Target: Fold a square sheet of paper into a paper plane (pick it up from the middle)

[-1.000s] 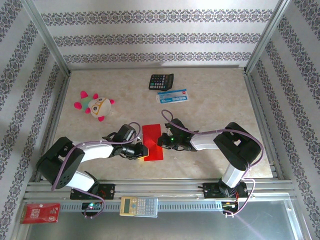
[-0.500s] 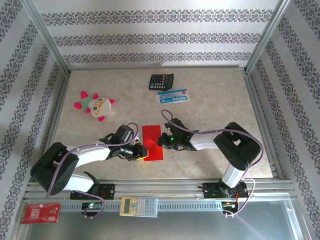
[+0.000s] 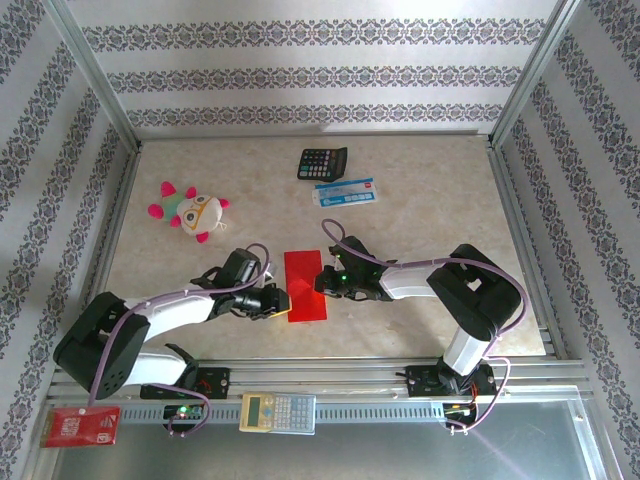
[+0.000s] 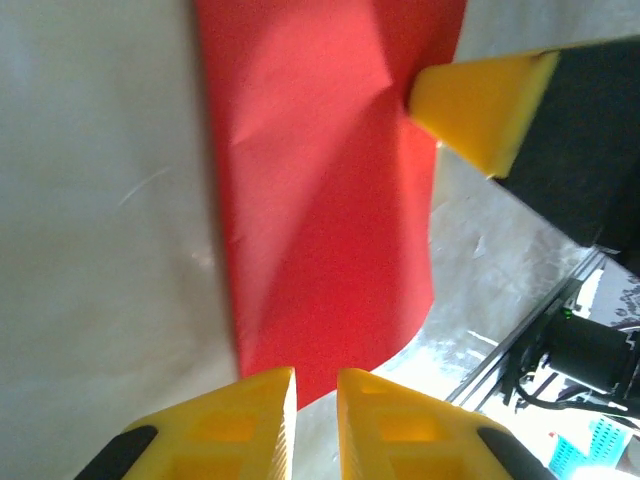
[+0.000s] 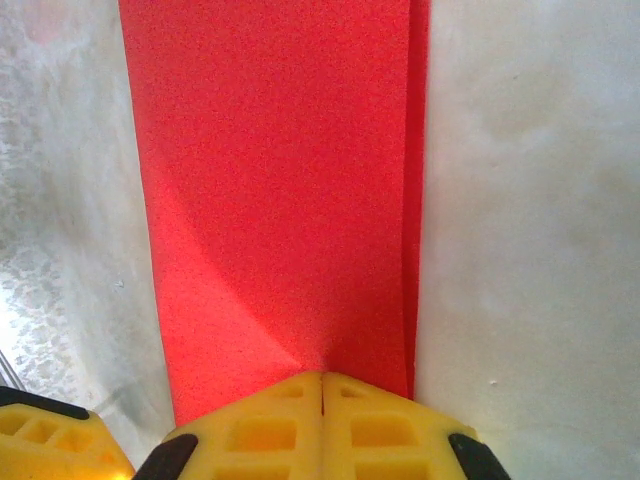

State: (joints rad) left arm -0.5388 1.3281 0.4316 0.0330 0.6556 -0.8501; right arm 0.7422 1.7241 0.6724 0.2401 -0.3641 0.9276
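1. Risk: the folded square sheet of paper (image 3: 305,285), lying mid-desk (image 3: 420,230), could skid or crease crooked if tugged while pinned at one spot.
2. Right tool (image 3: 322,284): fingers together, tips on the sheet's right edge.
3. Left tool (image 3: 279,303): a sliver apart at the left edge; I cannot tell if it grips.

The paper (image 3: 304,285) lies on the table (image 3: 430,225), calculator (image 3: 322,162) behind it
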